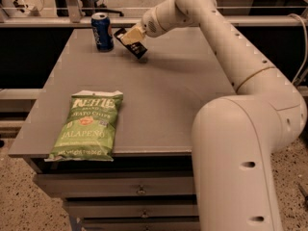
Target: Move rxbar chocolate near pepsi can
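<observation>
The rxbar chocolate, a flat black-wrapped bar, hangs tilted in my gripper, which is shut on it just above the table's far left part. The pepsi can, blue with a silver top, stands upright at the far left of the grey table. The bar is a short way to the right of the can, apart from it. My white arm reaches in from the right across the table's back.
A large green jalapeño chip bag lies flat at the table's front left, overhanging the front edge a little. Drawers sit under the tabletop. A railing and chair legs stand behind the table.
</observation>
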`<action>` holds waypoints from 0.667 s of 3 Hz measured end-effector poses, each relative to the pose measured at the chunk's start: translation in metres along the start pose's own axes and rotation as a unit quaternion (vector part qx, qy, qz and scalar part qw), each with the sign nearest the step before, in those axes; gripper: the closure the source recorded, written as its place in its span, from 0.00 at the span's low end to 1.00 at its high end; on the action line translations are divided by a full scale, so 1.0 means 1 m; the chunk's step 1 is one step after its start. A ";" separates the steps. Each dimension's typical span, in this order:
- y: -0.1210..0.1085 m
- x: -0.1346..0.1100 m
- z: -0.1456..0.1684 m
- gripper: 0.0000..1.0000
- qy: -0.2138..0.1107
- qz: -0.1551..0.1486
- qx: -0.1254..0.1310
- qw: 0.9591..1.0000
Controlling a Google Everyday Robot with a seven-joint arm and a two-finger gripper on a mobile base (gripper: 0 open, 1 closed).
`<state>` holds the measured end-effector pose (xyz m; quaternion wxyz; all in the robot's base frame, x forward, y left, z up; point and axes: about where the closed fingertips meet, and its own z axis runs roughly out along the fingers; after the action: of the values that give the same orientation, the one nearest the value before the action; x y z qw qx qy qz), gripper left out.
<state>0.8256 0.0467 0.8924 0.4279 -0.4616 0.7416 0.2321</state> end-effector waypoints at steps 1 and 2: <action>0.002 0.001 0.021 0.82 0.013 -0.004 -0.012 1.000; 0.002 0.005 0.032 0.58 0.022 -0.006 -0.018 1.000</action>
<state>0.8359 0.0692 0.8711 0.4041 -0.4788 0.7438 0.2329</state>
